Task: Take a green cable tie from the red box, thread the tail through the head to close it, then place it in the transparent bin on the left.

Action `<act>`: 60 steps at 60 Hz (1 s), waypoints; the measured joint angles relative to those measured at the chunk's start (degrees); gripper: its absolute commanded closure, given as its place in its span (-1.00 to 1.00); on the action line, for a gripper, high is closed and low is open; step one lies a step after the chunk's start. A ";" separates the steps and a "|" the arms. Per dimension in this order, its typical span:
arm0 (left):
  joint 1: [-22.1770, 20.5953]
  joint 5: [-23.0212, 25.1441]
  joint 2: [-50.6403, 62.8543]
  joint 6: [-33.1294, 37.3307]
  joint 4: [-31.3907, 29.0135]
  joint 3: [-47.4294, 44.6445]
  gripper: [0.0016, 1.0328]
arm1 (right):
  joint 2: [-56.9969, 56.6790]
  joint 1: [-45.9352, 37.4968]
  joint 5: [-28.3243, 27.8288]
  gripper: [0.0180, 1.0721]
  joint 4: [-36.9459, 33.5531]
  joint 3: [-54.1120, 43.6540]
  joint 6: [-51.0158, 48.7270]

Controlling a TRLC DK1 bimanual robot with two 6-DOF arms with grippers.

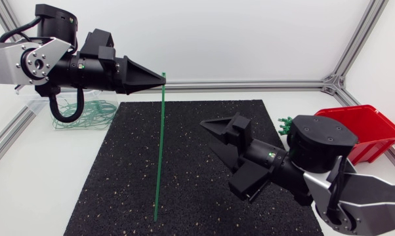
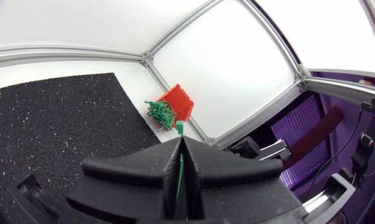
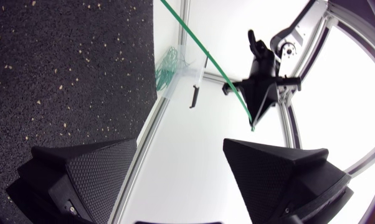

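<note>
R gripper [image 1: 217, 155] sits nearest, well above the black mat [image 1: 112, 177]. Jaws are wide apart w/ nothing in them, prob. placed to take the free tail. Just beside it the green cable tie [image 1: 159, 151] hangs straight down, not yet looped; can't tell if its lower end touches the mat. Top end is pinched in L gripper [image 1: 163, 78], jaws together on it, held high so the strap dangles clear. Further back: transparent bin [image 1: 37, 103] w/ green ties inside at L, red box [image 1: 374, 128] at R.
</note>
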 measured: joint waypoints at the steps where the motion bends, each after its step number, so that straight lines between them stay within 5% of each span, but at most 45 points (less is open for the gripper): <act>1: 0.00 0.02 0.04 -0.42 0.00 0.00 0.92 | 0.44 0.44 -0.13 -0.92 0.24 -0.07 -0.90; 17: 1.84 0.70 1.88 -3.80 0.02 0.00 0.92 | 7.82 4.26 -4.44 -0.92 10.25 -0.87 -7.80; 60: 3.54 10.69 8.24 -5.29 4.09 0.00 0.93 | 15.32 16.06 -5.88 -0.91 11.96 -1.25 -7.26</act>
